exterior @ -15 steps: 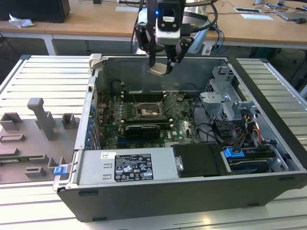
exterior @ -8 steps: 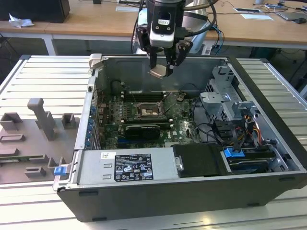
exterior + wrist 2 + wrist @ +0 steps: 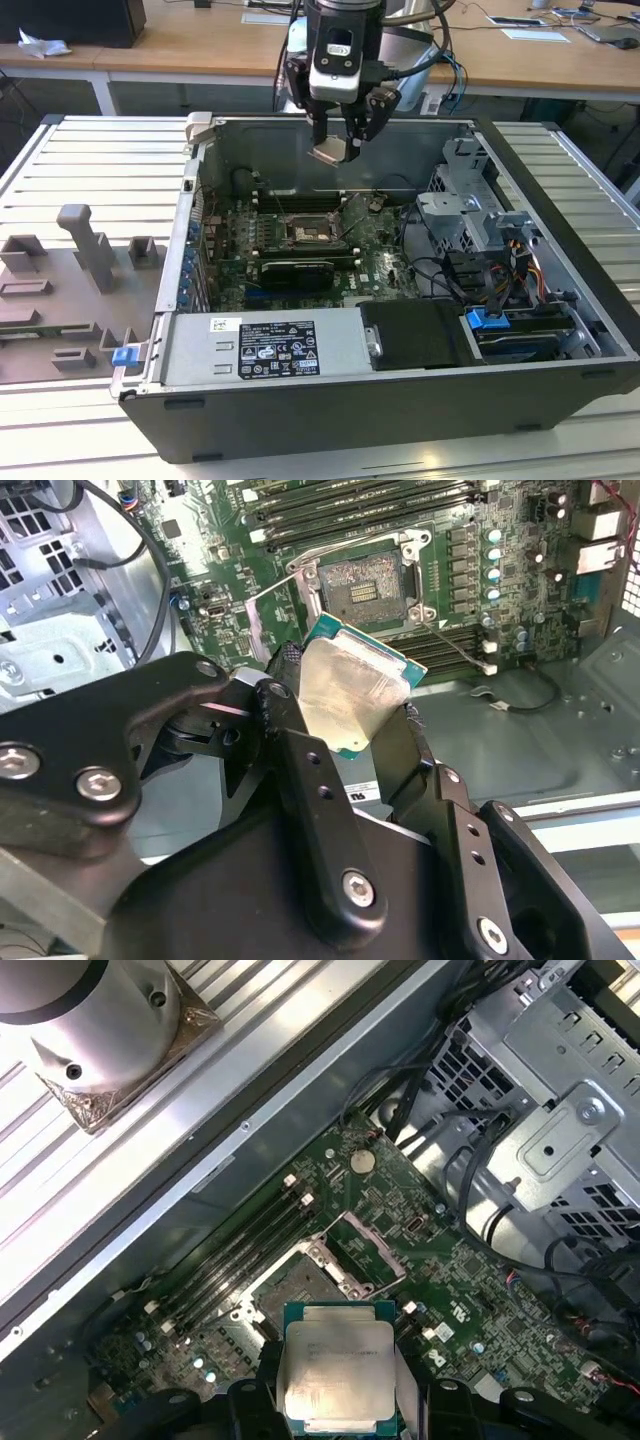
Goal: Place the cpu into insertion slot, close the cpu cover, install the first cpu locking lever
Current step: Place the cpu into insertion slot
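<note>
My gripper [image 3: 338,148] hangs above the open computer case, shut on the cpu [image 3: 328,152], a flat square chip with a pale silver top. In both wrist views the cpu [image 3: 350,695] [image 3: 338,1370] sits clamped between the two black fingers [image 3: 285,695], tilted, well above the board. The insertion slot [image 3: 305,235] [image 3: 365,578] [image 3: 300,1288] lies uncovered on the green board, below and ahead of the chip. The cpu cover [image 3: 376,1245], a thin metal frame, stands swung up beside the slot.
Long memory slots [image 3: 300,200] run behind the socket and a long black card [image 3: 295,272] lies in front of it. A drive cage [image 3: 470,210] with cables fills the exterior view's right, and a power supply [image 3: 260,350] is at the front. Grey fixtures [image 3: 90,250] stand outside on the left.
</note>
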